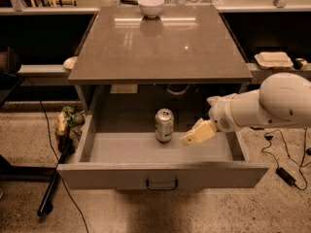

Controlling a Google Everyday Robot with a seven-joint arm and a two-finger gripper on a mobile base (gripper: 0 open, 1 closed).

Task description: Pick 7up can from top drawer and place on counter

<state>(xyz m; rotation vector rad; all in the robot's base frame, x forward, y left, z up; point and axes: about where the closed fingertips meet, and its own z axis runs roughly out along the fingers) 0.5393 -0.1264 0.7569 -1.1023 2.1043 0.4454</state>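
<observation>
Your arm (284, 106) is a fat, smooth white tube with a round grey cap near the wrist; its cream-yellow pincer (190, 139) hangs inside the drawer (160, 176), right side.

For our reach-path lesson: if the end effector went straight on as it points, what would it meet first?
Probably the 7up can standing in the top drawer, just ahead of the end effector; depth is unclear.
</observation>
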